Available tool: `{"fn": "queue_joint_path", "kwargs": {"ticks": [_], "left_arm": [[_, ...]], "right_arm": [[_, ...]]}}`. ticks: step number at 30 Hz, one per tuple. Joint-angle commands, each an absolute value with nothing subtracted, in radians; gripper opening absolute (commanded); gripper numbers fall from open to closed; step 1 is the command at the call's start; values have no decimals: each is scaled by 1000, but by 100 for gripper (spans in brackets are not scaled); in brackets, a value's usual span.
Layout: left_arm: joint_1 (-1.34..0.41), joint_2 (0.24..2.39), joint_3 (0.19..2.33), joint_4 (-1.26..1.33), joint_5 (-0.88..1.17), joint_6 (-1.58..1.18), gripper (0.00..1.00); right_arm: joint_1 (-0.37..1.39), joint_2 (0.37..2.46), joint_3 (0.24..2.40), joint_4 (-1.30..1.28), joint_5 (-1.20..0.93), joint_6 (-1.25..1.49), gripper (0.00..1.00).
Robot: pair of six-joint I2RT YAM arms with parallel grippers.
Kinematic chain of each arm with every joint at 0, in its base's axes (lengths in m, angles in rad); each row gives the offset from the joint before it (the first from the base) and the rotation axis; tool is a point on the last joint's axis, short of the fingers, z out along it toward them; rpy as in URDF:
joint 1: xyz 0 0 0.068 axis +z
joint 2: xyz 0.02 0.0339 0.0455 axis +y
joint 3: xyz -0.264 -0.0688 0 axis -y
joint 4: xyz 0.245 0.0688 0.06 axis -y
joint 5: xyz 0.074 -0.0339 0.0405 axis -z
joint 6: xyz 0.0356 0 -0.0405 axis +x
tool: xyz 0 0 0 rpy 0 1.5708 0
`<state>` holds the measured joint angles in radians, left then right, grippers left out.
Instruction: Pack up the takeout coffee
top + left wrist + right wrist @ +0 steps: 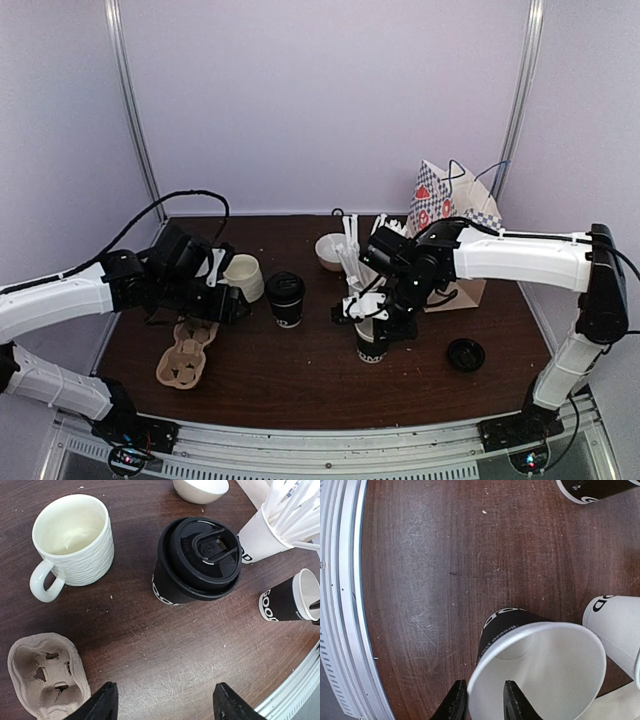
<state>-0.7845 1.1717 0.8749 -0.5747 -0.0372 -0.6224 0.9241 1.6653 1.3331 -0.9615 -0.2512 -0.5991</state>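
Evidently light and thin-walled, the open cup [545,670] is judged crushable; its rim is straddled by the right gripper [485,690], clamping undeterminable. The left gripper [162,705] is spread, empty.

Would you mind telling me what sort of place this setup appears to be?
Probably a robot lab booth staged as a coffee counter: plain white walls surround a brown table, and on it stand a lidded takeout cup, a pulp carrier and a printed paper bag.
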Motion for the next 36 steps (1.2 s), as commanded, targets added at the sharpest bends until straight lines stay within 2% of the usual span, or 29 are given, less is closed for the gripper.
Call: {"fn": "queue_joint_path", "kwargs": {"ticks": [1,5,6,15,23,28,31,33,34,36], "left_arm": [[-778,1149,856,-535,-28,-631,68],[-778,1144,849,-535,-31,-632,68],[-777,1141,847,-534,-32,-631,68],[-778,1123,833,-535,-41,-630,68],[-778,1105,826,-542,-46,-633,68],[-778,1096,826,-547,-46,-633,68],[-778,1093,827,-551,-47,-632,68],[-778,1088,829,-553,-48,-626,68],[-778,1089,829,-555,-47,-620,68],[-778,1093,836,-564,-49,-603,68]], "right_arm": [[925,1693,1350,-971,-274,-604,21],[947,1694,1363,-994,-290,-611,3],[956,1692,1363,-997,-294,-617,2],[1088,1689,1425,-1050,-324,-648,0],[1208,1756,1451,-1037,-261,-637,1],[1216,1764,1445,-1005,-195,-621,18],[1216,1733,1436,-1015,-203,-641,45],[1218,1683,1428,-1041,-241,-667,58],[1215,1647,1420,-1044,-258,-676,69],[1205,1593,1425,-1057,-297,-699,77]]}}
